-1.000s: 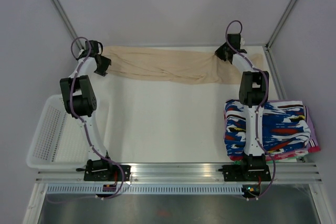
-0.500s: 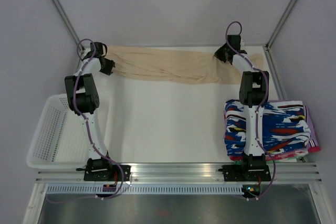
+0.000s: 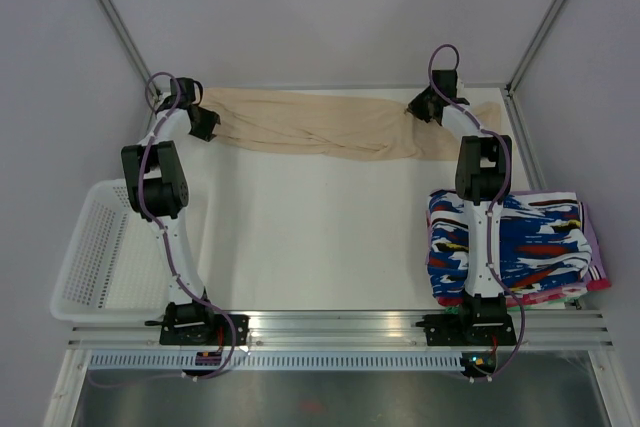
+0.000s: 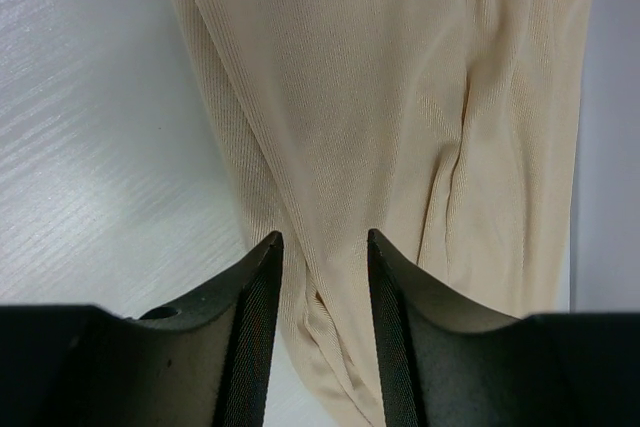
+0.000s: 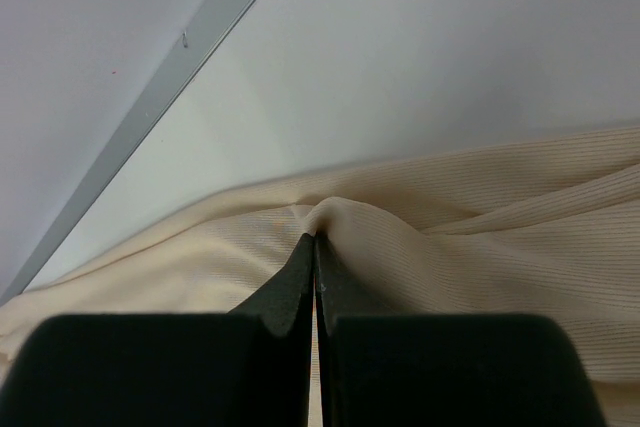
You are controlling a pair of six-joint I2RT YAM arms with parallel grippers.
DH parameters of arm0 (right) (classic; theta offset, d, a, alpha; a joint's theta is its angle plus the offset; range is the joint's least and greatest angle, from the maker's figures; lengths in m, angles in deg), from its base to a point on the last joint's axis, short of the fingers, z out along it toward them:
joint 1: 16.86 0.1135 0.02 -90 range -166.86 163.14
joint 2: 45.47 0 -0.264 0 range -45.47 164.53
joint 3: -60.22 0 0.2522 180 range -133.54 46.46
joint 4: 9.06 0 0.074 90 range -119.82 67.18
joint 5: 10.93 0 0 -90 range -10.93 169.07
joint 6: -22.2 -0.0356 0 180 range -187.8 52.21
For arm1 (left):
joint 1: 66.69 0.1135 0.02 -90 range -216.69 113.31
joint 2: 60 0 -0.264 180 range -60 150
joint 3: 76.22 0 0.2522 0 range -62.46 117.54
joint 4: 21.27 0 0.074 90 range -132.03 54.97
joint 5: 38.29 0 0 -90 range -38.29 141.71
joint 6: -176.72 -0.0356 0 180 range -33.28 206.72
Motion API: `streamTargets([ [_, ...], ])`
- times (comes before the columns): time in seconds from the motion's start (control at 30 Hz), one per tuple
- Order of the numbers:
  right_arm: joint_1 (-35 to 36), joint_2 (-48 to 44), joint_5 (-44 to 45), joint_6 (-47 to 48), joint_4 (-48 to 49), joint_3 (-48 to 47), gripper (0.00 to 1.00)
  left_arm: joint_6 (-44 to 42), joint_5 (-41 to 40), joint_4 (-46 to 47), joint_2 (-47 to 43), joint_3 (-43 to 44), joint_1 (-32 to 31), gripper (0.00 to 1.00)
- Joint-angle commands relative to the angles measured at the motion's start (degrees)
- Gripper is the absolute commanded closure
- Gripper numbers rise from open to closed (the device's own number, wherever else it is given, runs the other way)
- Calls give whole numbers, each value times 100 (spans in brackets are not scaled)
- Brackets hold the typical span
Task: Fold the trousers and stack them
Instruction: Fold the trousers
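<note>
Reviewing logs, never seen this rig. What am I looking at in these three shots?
A robot: left arm and right arm, bolted to a white table's near edge. The overhead picture looks down from behind them. The other two come from a camera on each wrist, so the black prongs at the bottom are that arm's gripper. Beige trousers lie stretched along the far edge. The right gripper is shut, pinching a fold of them. The left gripper is open, its fingers just above the cloth at the other end. A white basket sits at the left, a pile of patterned clothes at the right.
</note>
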Motion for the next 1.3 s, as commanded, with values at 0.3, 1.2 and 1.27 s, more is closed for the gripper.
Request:
streamTargets([
  [0.3, 28, -108, 59, 90, -66, -26, 100, 261, 90, 513, -291, 30, -10, 55],
  [1.2, 37, -170, 138, 134, 5, 18, 100, 288, 275, 567, 96, 364, -309, 50],
  [1.27, 37, -170, 147, 134, 14, 18, 100, 270, 266, 462, 61, 372, -309, 50],
])
